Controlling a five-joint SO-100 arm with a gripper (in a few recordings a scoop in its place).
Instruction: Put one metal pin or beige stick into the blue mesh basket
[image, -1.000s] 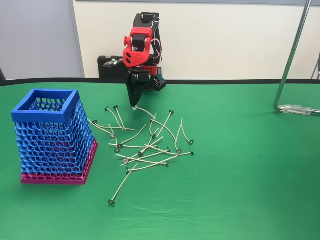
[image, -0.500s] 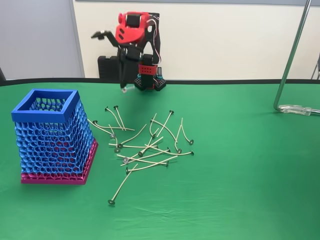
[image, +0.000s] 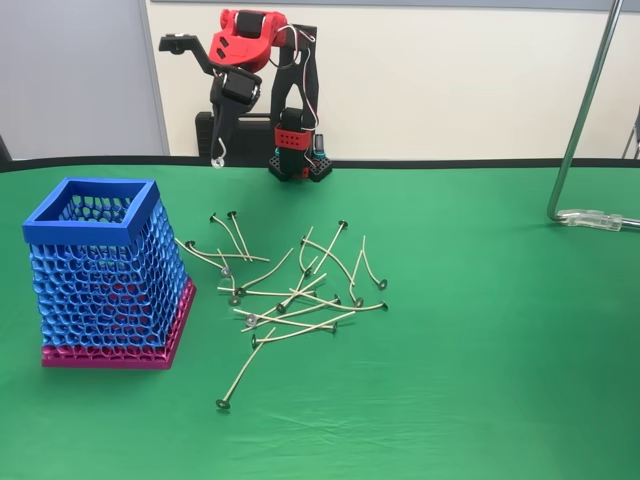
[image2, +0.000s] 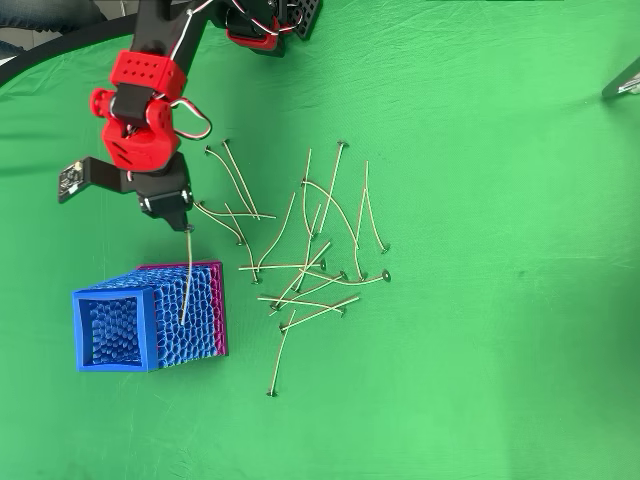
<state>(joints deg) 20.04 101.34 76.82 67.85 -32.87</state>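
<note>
One beige stick (image2: 186, 275) hangs clenched in the raised end effector (image2: 183, 226), up off the bench (image: 480, 380) and short of the blue mesh basket (image: 92, 225), so the pick looks done while carrying over the rim and releasing remain.

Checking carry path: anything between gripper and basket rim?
Bare green cloth between gripper, shut on a stick, and the blue mesh basket in the fixed view.
</note>
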